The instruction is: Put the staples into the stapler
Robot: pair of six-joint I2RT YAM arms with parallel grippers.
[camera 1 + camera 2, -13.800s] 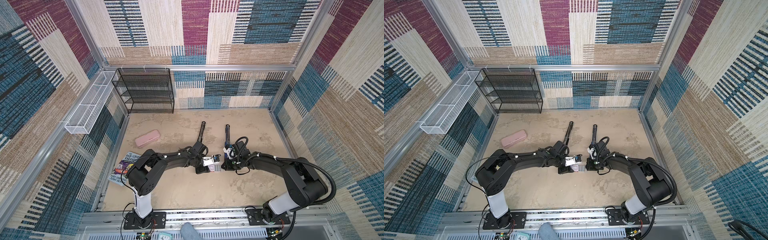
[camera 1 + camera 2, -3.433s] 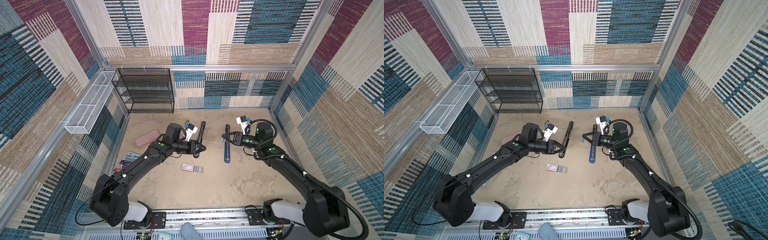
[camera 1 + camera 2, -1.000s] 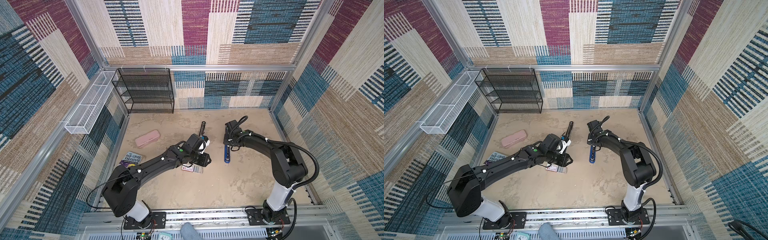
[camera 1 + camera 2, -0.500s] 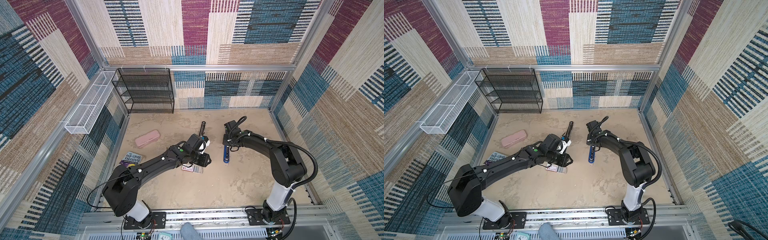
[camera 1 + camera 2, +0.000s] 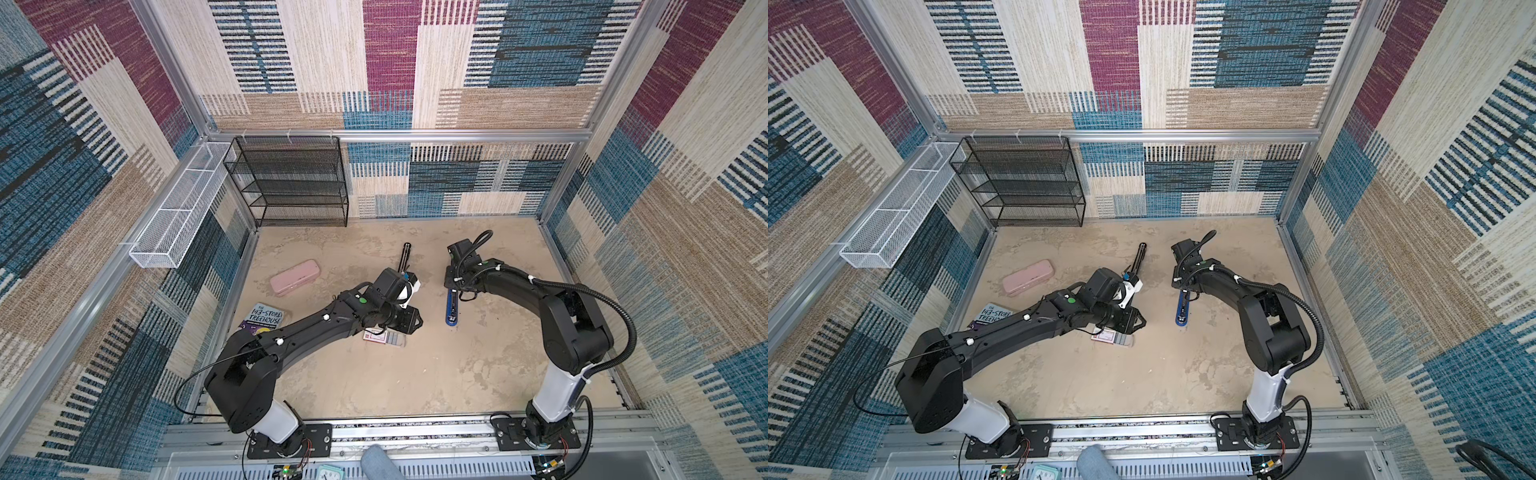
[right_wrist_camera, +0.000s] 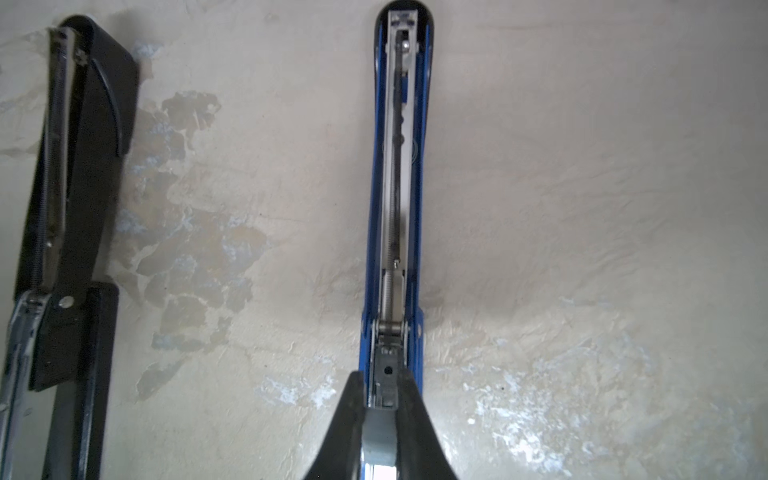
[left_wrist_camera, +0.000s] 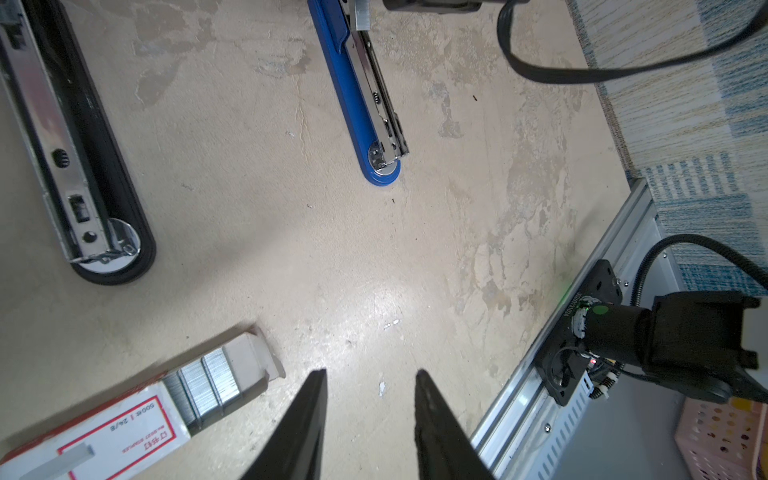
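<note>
The staples [image 7: 203, 386] are silvery strips showing in the pale tray slid out of a white, red-edged box [image 5: 384, 337] [image 5: 1113, 338] on the floor. My left gripper [image 7: 370, 374] [image 5: 409, 322] hangs open just beside that tray, with only bare floor between its fingers. The blue stapler [image 5: 451, 307] [image 5: 1183, 309] [image 7: 365, 91] lies opened out flat, its metal channel and spring facing up. My right gripper [image 6: 384, 382] [image 5: 455, 286] is shut on a strip of staples, just over the blue stapler.
A black stapler [image 5: 405, 257] [image 7: 70, 145] [image 6: 70, 208], also opened flat, lies left of the blue one. A pink pencil case [image 5: 295, 277] and a book [image 5: 264, 318] sit at the left. A black mesh shelf [image 5: 291, 183] and a white wire basket [image 5: 178, 208] stand against the walls.
Nothing has visibly moved in the last second. A few seconds ago both grippers were higher; the left has come down beside the staple box, the right over the blue stapler.
</note>
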